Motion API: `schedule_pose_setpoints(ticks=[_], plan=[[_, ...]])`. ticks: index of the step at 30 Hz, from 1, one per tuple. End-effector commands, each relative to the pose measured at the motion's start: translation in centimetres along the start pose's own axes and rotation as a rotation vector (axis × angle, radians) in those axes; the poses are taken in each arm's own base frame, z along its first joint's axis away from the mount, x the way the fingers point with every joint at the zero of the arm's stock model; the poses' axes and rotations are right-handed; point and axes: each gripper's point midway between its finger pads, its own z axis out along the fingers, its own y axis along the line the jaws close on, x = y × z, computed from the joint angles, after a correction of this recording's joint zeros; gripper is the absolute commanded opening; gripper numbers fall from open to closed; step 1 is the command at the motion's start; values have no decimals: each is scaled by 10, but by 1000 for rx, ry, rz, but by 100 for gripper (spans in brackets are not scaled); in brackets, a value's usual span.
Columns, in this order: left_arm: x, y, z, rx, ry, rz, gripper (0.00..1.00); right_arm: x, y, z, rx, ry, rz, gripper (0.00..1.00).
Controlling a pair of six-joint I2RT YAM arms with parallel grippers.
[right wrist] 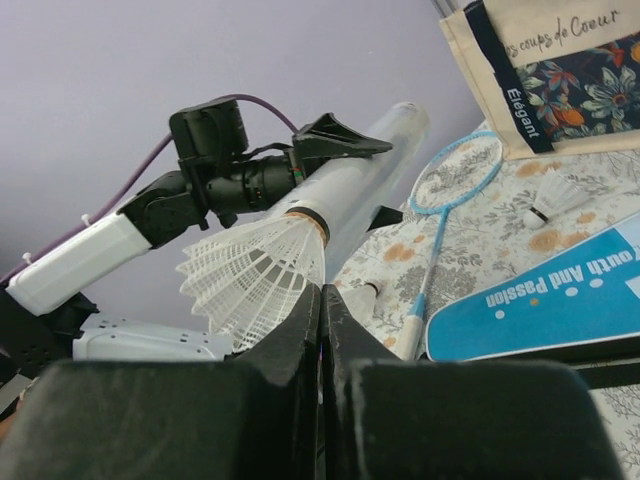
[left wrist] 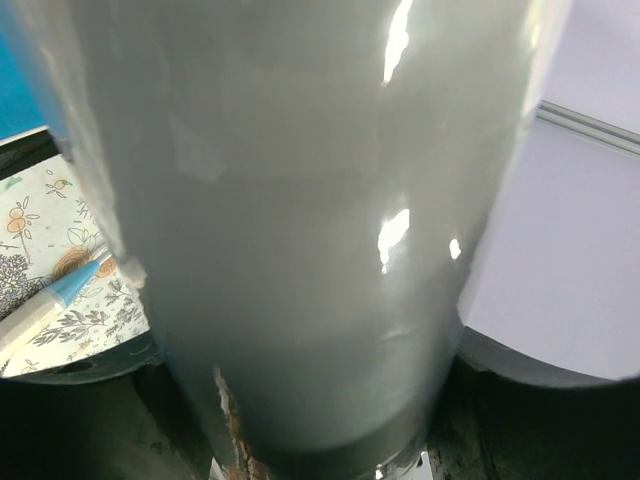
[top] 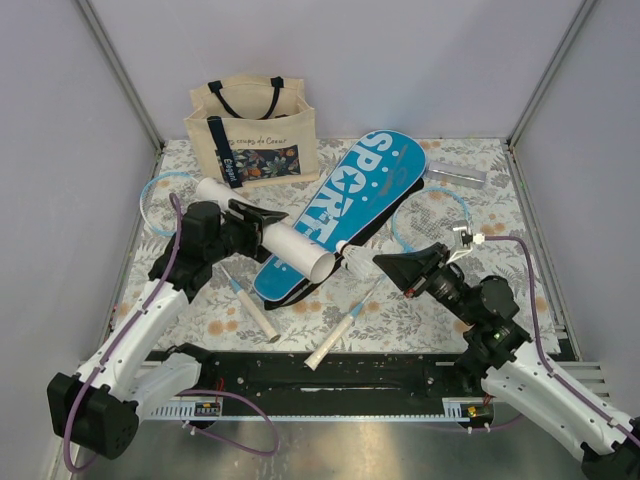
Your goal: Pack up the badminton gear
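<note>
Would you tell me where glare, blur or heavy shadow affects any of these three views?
Left wrist: the tube fills the frame, soft-focused, with bright glare streaks on its surface. Right wrist: the near fingers are dark and blurred, while the shuttlecock and tote are sharp. Top view: the table is evenly lit, with only soft shadows.

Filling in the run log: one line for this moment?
left tool: holds white tube aloft | right tool: shut on shuttlecock at tube mouth

We see the white tube (top: 295, 245) tilted aloft, shuttlecock (right wrist: 255, 275) at its mouth, blue SPORT case (top: 350, 200) and two rackets (top: 430, 212) flat below.
</note>
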Motion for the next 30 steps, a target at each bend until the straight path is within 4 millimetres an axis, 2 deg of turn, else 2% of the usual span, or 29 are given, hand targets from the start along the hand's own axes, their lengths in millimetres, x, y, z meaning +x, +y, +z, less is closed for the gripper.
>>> schedule_pose_setpoints(ticks=[1, 4, 10, 15, 23, 27, 30], plan=[[-6, -37, -8, 87, -44, 21, 56, -1, 15, -2, -60, 12, 3, 0], [-8, -34, -7, 77, -53, 14, 56, 0, 19, 1, -79, 22, 18, 0], [-8, -35, -6, 77, -55, 10, 56, 13, 12, 9, -79, 61, 76, 0], [-13, -28, -3, 56, -80, 6, 56, 13, 16, 17, -100, 58, 95, 0], [-32, -19, -1, 16, -184, 17, 57, 6, 14, 3, -63, 37, 25, 0], [-27, -21, 3, 18, -149, 10, 57, 12, 13, -4, -73, 40, 53, 0], [-22, -21, 5, 25, -115, -14, 57, 15, 12, -1, -73, 59, 40, 0]])
